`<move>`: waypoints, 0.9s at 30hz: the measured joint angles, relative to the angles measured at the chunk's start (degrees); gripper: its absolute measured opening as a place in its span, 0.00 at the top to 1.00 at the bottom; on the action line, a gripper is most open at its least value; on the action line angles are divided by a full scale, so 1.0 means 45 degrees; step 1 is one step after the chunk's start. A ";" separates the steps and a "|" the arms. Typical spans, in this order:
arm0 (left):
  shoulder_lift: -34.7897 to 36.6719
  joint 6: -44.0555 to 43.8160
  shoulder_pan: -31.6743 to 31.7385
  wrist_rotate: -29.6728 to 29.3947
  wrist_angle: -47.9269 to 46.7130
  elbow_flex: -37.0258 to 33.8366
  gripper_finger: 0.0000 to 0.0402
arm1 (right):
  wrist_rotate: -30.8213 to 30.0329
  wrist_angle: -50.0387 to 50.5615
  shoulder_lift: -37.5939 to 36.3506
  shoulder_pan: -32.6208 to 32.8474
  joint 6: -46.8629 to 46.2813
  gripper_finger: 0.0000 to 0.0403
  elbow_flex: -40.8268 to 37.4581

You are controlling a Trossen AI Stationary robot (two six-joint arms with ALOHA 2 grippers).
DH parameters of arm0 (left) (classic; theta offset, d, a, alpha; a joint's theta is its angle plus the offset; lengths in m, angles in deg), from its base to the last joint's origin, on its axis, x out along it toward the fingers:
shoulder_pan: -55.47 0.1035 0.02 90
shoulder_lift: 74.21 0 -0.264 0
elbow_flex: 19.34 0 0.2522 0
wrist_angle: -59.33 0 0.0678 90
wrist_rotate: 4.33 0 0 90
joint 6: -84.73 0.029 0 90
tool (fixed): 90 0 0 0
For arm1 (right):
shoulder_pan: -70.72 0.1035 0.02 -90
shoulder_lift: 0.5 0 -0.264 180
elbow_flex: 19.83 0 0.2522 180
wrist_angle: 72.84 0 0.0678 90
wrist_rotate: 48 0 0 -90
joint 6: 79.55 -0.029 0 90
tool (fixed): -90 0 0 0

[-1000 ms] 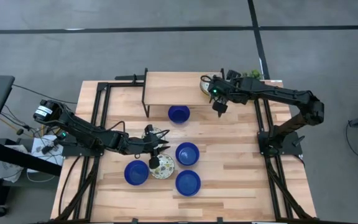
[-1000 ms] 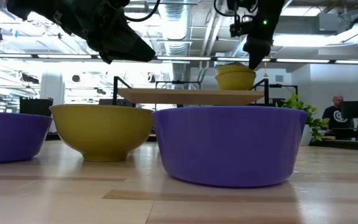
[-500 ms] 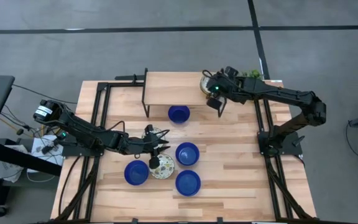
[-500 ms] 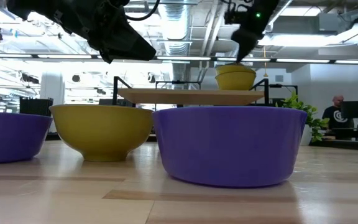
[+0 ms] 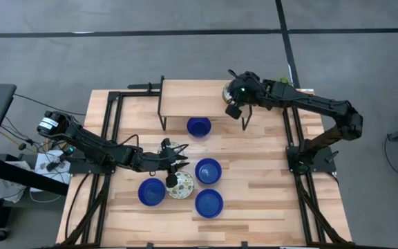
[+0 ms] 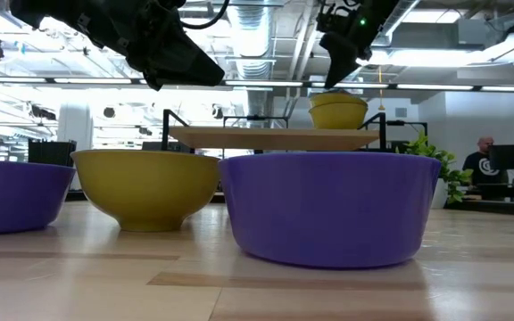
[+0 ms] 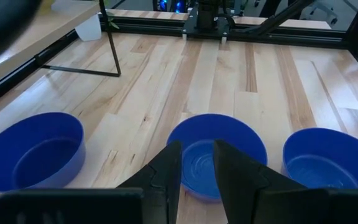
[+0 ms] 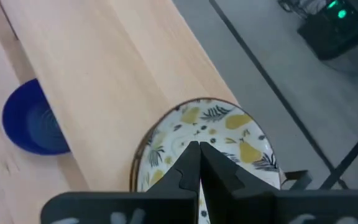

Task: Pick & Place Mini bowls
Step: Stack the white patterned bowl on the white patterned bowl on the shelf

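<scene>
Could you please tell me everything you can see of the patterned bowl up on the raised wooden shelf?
The patterned bowl is small, round and shallow, cream inside with yellow pear shapes and dark leafy sprigs; in the low view its outside is plain yellow. It sits upright at the right end of the raised wooden shelf, seemingly stacked on a second bowl. The right claw is shut just above it; contact is unclear.

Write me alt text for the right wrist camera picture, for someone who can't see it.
The right gripper, its fingers shut with nothing between them, hangs over a patterned bowl with leaf and pear motifs, which sits on a pale wooden shelf. A blue bowl shows on the table beside the shelf.
</scene>
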 joint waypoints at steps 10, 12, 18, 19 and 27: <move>0.0000 0.0000 0.0002 0.0002 0.0000 -0.0005 0.77 | 0.1099 -0.0012 0.0225 0.0163 -0.0123 1.00 -0.0027; 0.0000 0.0000 -0.0001 0.0002 0.0000 -0.0005 0.77 | 0.1359 -0.0014 0.0360 0.0172 -0.0042 1.00 -0.0026; 0.0000 0.0000 -0.0007 0.0002 0.0000 -0.0010 0.77 | 0.1530 0.0102 0.0505 0.0147 -0.0005 1.00 -0.0038; 0.0000 0.0000 -0.0007 0.0002 0.0000 -0.0010 0.77 | 0.1524 0.0097 0.0498 0.0147 0.0069 1.00 -0.0038; 0.0000 0.0000 -0.0007 0.0002 0.0000 -0.0010 0.77 | 0.1375 -0.0230 0.0441 0.0337 0.0569 1.00 -0.0028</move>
